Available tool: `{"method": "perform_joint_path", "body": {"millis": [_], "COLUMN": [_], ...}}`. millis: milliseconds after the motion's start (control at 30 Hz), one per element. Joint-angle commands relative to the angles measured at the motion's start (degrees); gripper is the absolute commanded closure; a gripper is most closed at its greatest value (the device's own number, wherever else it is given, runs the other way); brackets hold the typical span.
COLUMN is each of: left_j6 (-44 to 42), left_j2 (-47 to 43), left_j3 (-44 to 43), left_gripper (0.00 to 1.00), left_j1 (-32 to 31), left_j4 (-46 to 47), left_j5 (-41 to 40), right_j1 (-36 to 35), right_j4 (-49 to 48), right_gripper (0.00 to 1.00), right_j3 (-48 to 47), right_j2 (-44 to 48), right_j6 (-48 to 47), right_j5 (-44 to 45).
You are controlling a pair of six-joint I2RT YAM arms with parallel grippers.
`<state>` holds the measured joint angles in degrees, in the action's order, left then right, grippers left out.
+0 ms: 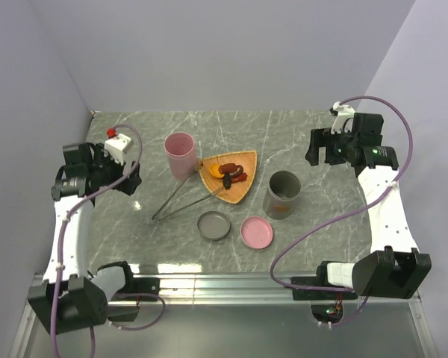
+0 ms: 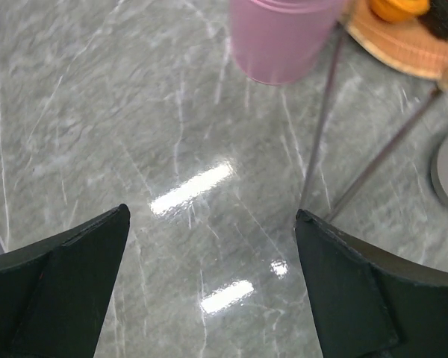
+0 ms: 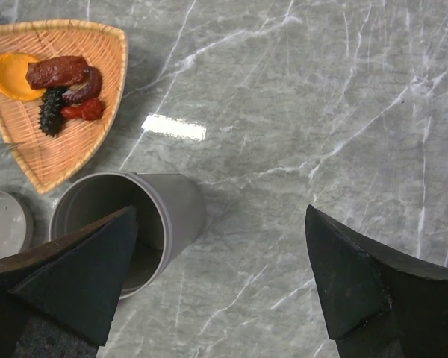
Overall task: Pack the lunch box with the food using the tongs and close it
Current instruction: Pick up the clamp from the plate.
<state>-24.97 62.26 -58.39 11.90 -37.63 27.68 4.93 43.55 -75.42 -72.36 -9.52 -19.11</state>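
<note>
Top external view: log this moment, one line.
left gripper open; right gripper open; thin dark metal tongs on table, untouched; small orange, red, brown food pieces on orange woven plate

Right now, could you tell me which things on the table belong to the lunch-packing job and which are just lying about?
For the job: food, tongs, grey container, pink container, grey lid, pink lid.
Just lying about: only the orange plate, which merely carries the food.
</note>
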Motion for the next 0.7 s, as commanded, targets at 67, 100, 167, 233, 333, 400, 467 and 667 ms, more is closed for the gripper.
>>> {"method": "perform_joint_path", "body": {"millis": [67, 100, 167, 233, 333, 400, 467, 667], "left_j6": [-10.8, -11.58, -14.13, -15.18, -16.42, -16.25, -16.07, -14.06], "left_j2": [-1.19, 0.22, 4.09, 6.02, 6.21, 6.03, 5.94, 7.79], "left_j3": [2.68, 2.06, 1.61, 3.88, 7.31, 11.09, 13.99, 18.83], "left_gripper": [0.01, 0.01, 0.01, 0.01, 0.01, 0.01, 0.01, 0.0], "left_j1": [-1.96, -2.23, -3.19, -4.07, -5.48, -8.11, -11.53, -18.75], "left_j4": [-0.15, -1.91, -4.64, -3.51, 2.02, 6.66, 8.7, 13.63], "left_j5": [6.25, 6.94, 7.21, 6.95, 5.63, 3.27, 1.68, -3.51], "right_j1": [-0.71, -0.8, -0.88, -1.06, -1.32, -1.33, -1.41, -1.41], "right_j4": [-0.83, -1.01, -1.36, -1.54, -1.45, -1.45, -1.28, -1.36], "right_gripper": [0.0, 0.0, 0.0, 0.0, 0.0, 0.0, 0.0, 0.0], "right_j3": [-0.26, -0.08, 0.01, 0.01, -0.17, -0.17, -0.17, 0.01], "right_j2": [-1.03, -1.21, -1.64, -2.08, -2.61, -2.7, -2.96, -3.05], "right_j6": [-0.24, -0.06, 0.46, 0.81, 0.91, 0.82, 0.82, 0.99], "right_j5": [-0.66, -0.66, -0.66, -0.75, -0.57, -0.49, -0.22, 0.22]}}
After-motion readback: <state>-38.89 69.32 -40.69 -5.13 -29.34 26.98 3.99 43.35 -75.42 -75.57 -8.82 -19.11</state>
